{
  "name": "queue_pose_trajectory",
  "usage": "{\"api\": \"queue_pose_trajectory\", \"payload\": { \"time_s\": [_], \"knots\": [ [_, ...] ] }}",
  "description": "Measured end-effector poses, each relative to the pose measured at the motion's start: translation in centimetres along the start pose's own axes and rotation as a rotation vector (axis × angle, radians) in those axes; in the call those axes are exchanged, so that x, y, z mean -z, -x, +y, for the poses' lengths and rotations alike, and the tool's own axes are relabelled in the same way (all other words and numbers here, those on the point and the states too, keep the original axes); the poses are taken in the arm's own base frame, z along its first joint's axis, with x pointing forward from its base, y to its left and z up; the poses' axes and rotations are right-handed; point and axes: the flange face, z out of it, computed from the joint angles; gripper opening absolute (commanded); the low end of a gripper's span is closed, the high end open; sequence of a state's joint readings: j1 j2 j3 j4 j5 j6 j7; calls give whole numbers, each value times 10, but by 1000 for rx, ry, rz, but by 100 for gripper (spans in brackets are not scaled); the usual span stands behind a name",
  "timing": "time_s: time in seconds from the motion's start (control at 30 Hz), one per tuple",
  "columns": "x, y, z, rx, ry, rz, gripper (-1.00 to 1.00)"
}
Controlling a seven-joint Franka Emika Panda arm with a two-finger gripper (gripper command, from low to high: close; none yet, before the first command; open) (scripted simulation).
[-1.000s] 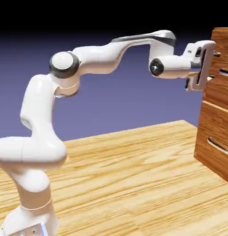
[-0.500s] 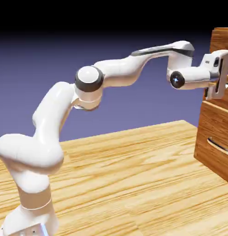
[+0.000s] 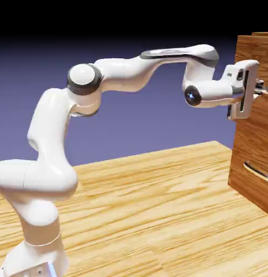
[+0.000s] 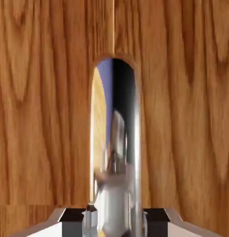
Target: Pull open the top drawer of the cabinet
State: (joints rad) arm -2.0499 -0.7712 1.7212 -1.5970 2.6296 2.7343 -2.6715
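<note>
The cabinet (image 3: 248, 157) stands at the exterior view's right edge. Its top drawer (image 3: 254, 57) juts out a little past the lower drawer front. My gripper (image 3: 257, 90) is pressed against the top drawer's front, shut on the thin silver handle (image 3: 264, 92). In the hand view the reddish wood of the drawer front (image 4: 42, 115) fills the picture. The shiny handle (image 4: 121, 139) runs up the middle over its slot. It passes between my two grey fingertips (image 4: 72, 217) at the bottom edge, where my gripper (image 4: 115, 218) clamps it.
The lower drawer (image 3: 255, 181) with its own silver handle (image 3: 258, 171) sits flush below. The light wooden tabletop (image 3: 157, 205) stretches from the arm's base to the cabinet's foot.
The jaws went from wide open to shut on the handle. The hand first pushed in toward the cabinet, then drew back to the left, and the top drawer front came out with it.
</note>
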Motion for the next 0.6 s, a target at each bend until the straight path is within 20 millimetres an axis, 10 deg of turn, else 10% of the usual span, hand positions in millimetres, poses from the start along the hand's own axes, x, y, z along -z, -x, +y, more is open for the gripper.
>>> {"api": "queue_pose_trajectory", "payload": {
  "time_s": [0.3, 0.6],
  "knots": [
    [2, 2, 2, -6, 5, 0, -100],
    [66, 0, 1, -1, 0, 0, -100]
  ]
}}
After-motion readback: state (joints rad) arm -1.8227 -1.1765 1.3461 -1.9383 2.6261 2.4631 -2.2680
